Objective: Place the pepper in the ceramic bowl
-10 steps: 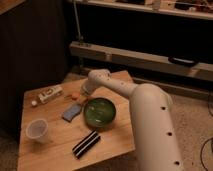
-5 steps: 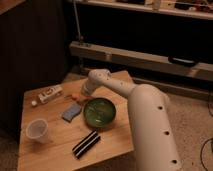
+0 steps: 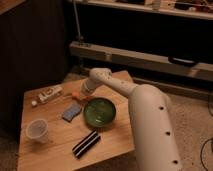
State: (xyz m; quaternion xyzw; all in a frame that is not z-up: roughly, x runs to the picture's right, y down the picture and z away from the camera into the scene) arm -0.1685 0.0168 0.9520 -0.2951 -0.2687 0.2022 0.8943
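The pepper [image 3: 78,97] is a small orange-red sliver lying on the wooden table, just left of the far rim of the green ceramic bowl [image 3: 100,113]. The bowl stands near the table's middle and looks empty. My gripper [image 3: 85,91] reaches down at the end of the white arm and sits right at the pepper's middle, just above the table. The arm hides the contact between gripper and pepper, so I cannot tell if it touches.
A blue sponge [image 3: 71,112] lies left of the bowl. A translucent plastic cup [image 3: 37,130] stands at the front left. A white packet [image 3: 49,94] lies at the back left. A black-and-white striped object [image 3: 86,144] lies in front of the bowl. The wooden table [image 3: 50,155] stands in front of dark shelving.
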